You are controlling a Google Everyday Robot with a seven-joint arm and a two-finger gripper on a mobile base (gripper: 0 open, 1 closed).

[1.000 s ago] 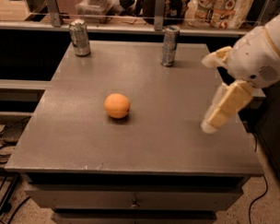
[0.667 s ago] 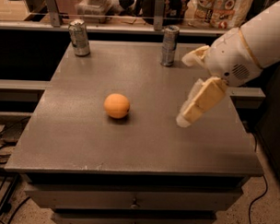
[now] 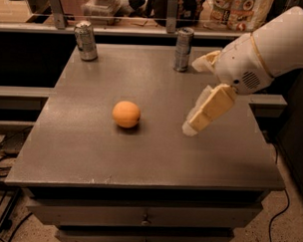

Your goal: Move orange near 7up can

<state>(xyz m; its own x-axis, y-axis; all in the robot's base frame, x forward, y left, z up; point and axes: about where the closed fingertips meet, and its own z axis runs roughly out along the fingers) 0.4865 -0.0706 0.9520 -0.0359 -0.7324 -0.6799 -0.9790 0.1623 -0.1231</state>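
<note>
- The 7up can is the thing farthest from my gripper. It stands upright at the table's back edge, far off to my gripper's left and beyond it. It is the stouter of the two cans and is where the fruit has to end up.
- The orange lies on the open grey table, to the left of my gripper and at about the level of my lower fingertip. It is apart from me and touches nothing but the tabletop. It is also well apart from the 7up can, so I judge the carrying has not begun.
- A slimmer, taller can stands upright just behind my gripper and slightly to its left. Because it is so close, I think I should watch it when I swing across.
- My gripper hangs above the right half of the table, angled down and to the left. Its two fingers are spread wide and hold nothing. I read this as the reach step: the jaws are parted so the round fruit can fit between them. Since a smooth ball may roll if nudged, I would aim to close on both sides evenly.
</note>
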